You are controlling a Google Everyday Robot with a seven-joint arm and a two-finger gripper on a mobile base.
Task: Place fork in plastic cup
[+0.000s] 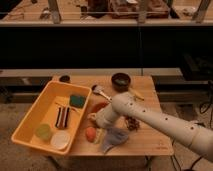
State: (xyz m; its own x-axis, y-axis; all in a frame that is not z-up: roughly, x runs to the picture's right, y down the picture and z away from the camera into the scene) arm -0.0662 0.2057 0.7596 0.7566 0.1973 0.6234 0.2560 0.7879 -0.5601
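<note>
Gripper (95, 119): at the end of the white arm (160, 120), low over the table, just beside the right wall of the bin; claw spread wide, with nothing seen pinched in it.
Fork (62, 105): thin stick lying flat on the bin floor, about the middle, just behind the striped utensils (62, 118) and to the left of the sponge (77, 100).
Plastic cup (43, 131): pale green, upright in the near left part of the bin, just beside the white cup (60, 140); apart from the Fork, with the striped utensils between.
Bin (31, 116): yellow, set at an angle on the left half of the table.
Table (150, 137): wooden; dark bowl (120, 80) at the back, brush (100, 91) in front of it, orange ball (90, 133) and grey cloth (115, 138) near the front edge.
</note>
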